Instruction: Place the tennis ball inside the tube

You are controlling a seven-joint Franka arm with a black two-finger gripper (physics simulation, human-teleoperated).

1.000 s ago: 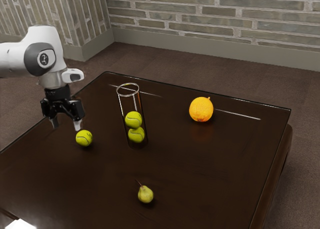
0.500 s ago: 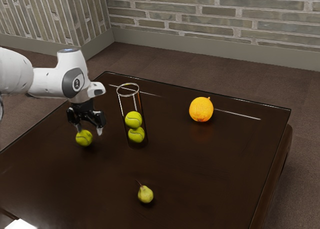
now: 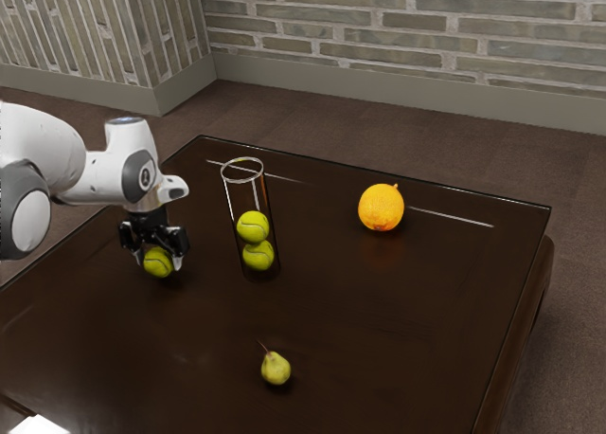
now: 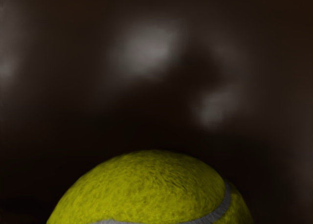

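Find tennis ball (image 3: pixel 157 264) between jaws (image 3: pixel 159 261), toward counter's (image 3: pixel 369 301) edge at exterior view's left; cannot tell whether clenched or released. Note orange (image 3: pixel 382 207) near far edge, faint reflections on dark gloss. Beyond, see brown floor (image 3: pixel 579 282), grey baseboard (image 3: pixel 398 101), brick wall (image 3: pixel 379 36).

The end effector (image 3: pixel 158 260) has come down around the loose tennis ball (image 3: pixel 157 263) — earlier it hung above, first nearer the surface's (image 3: pixel 379 311) edge at the exterior view's left. Its spread fingers (image 3: pixel 178 261) now flank the ball — and more of the white arm (image 3: pixel 43 150) has entered there.
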